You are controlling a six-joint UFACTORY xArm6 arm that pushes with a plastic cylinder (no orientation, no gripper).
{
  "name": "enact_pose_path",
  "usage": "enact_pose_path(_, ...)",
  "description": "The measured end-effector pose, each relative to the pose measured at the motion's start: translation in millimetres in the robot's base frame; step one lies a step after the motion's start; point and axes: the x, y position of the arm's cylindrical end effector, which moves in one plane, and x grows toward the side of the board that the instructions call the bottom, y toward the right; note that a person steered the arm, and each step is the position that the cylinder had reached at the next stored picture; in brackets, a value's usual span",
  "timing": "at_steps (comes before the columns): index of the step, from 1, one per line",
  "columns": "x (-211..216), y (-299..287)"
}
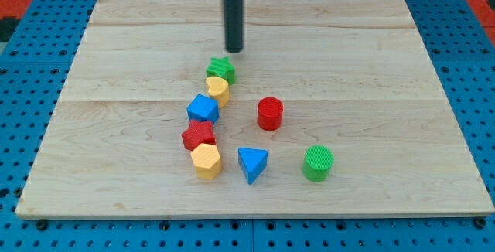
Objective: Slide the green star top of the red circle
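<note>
The green star (221,69) lies left of the board's middle, touching a small yellow block (218,89) just below it. The red circle (270,114) stands to the lower right of the star, apart from it. My tip (233,50) is just above the star, slightly to its right, with a small gap between them.
Below the yellow block run a blue cube (203,109), a red star (199,135) and a yellow hexagon (206,160) in a column. A blue triangle (252,163) and a green circle (318,163) lie lower right. The wooden board (387,66) sits on a blue pegboard.
</note>
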Motion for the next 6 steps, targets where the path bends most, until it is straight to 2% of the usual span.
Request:
enact_pose_path(1, 23.5, -45.9)
enact_pose_path(4, 77.4, 17.2)
enact_pose_path(6, 67.4, 52.6)
